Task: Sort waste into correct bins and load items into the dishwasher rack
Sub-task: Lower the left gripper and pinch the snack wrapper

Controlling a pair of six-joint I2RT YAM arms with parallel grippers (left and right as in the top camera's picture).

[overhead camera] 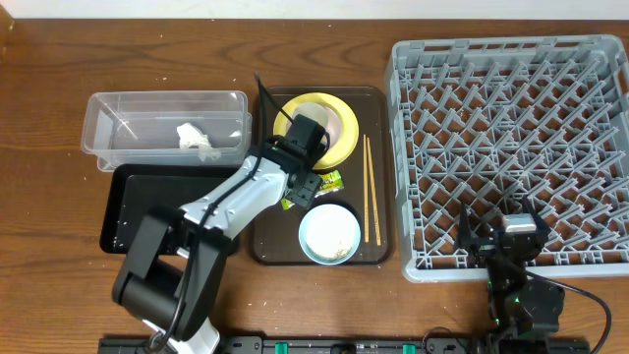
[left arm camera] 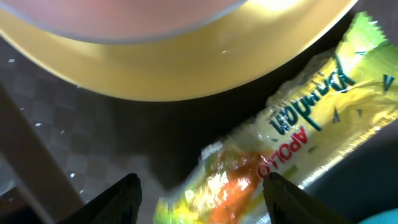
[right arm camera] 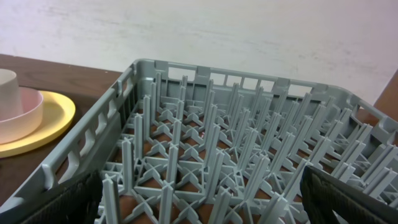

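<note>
Green-and-yellow crinkled plastic, a small snack wrapper (left arm camera: 298,124) (overhead camera: 329,181), lies on the dark brown serving tray (overhead camera: 270,241) near its middle, at six o'clock of the round yellow plate (overhead camera: 346,147) (left arm camera: 186,68). The left claw (overhead camera: 307,189) (left arm camera: 202,186) hangs low over it, released: its two dark fingertips (left arm camera: 124,193) stand apart with one end of the wrapper between them, and they are not pressed on it.

On the plate, at the tray's twelve o'clock end, sits a small white cup (overhead camera: 337,123) (right arm camera: 15,109). A light blue bowl (overhead camera: 302,236) holding white rice-like scraps (overhead camera: 329,236) rests at the tray's six o'clock end. A pair of thin wooden chopsticks (overhead camera: 371,192) lies along the tray's three o'clock side, running from twelve to six.

At nine o'clock of the serving tray, a clear rectangular plastic tub (overhead camera: 98,123) holds a crumpled white tissue (overhead camera: 194,140); a shallow black tray (overhead camera: 147,206) lies just at the tub's six o'clock, partly under the left arm.

At three o'clock of the brown wooden tabletop (overhead camera: 59,49) stands the large light-grey pegged dishwasher rack (overhead camera: 401,157) (right arm camera: 205,155), with nothing among its pegs. The right claw (overhead camera: 499,234) (right arm camera: 202,205) hovers over the rack's six o'clock edge, spread wide and holding nothing.
</note>
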